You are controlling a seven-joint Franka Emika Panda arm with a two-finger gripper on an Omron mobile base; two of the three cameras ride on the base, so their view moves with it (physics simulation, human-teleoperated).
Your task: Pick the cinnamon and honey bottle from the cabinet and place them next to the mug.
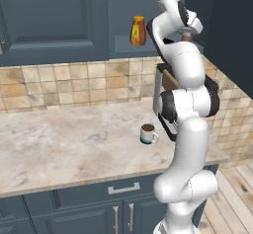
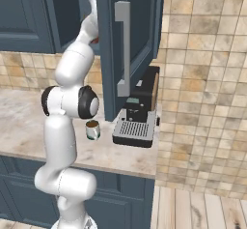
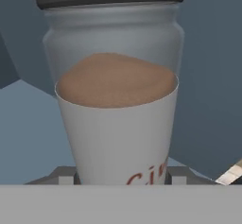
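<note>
The cinnamon (image 3: 118,105) is a clear jar of brown powder with a dark grey cap and a white label, very close in the hand view. My gripper (image 3: 121,176) is shut on it, with a grey fingertip at each side of its base. In the left base view my hand reaches up into the open niche of the dark blue-grey cabinet (image 1: 54,16). The amber honey bottle (image 1: 138,30) stands on the shelf to the hand's left. The pale mug (image 1: 147,134) (image 2: 92,130) of dark liquid sits below on the counter, by the arm.
The cabinet's open door (image 2: 129,44) with a grey handle hangs beside the arm on its right. A black and brown coffee machine (image 2: 137,114) stands under it, right of the mug. The marble counter (image 1: 69,139) stretches left, with drawers below.
</note>
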